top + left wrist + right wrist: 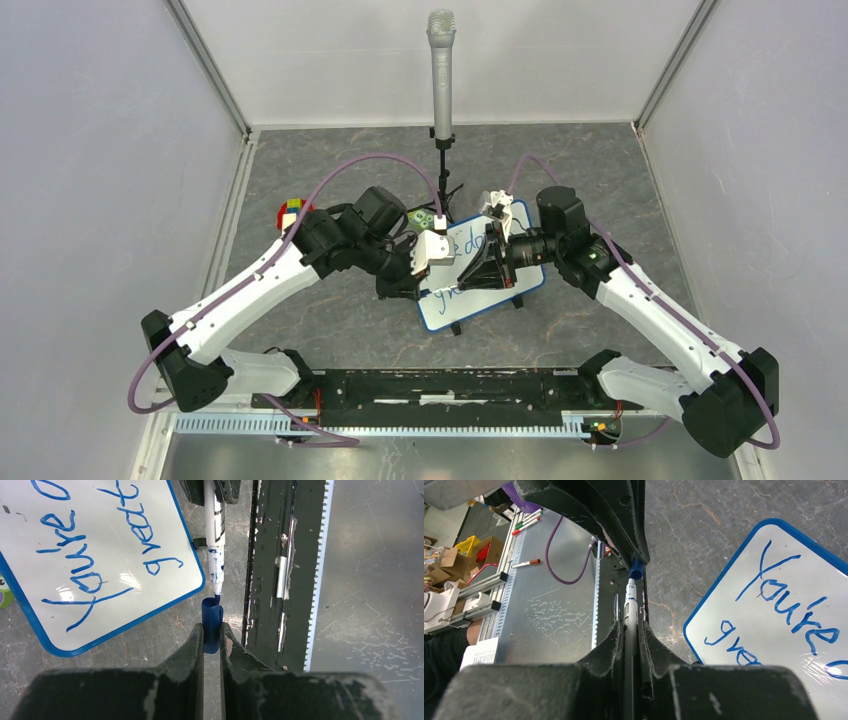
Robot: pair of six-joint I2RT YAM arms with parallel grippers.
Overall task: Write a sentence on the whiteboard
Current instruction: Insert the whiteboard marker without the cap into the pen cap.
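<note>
plainly whiteboard [150,592] bears blue two-line sentence [82,577]; left hand [212,630] grips cap [211,614], right hand [630,627] grips marker [630,597].

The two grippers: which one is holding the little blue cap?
The left gripper: the blue cap is pinched between its fingers. The right gripper grips the white marker instead, its inky tip at the cap's mouth.

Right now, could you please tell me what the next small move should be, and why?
Probably ease the left tool forward so the blue cap slides onto the marker. The right tool holds the marker, and its tip sits just at the cap's mouth, roughly in line, not yet seated.
</note>
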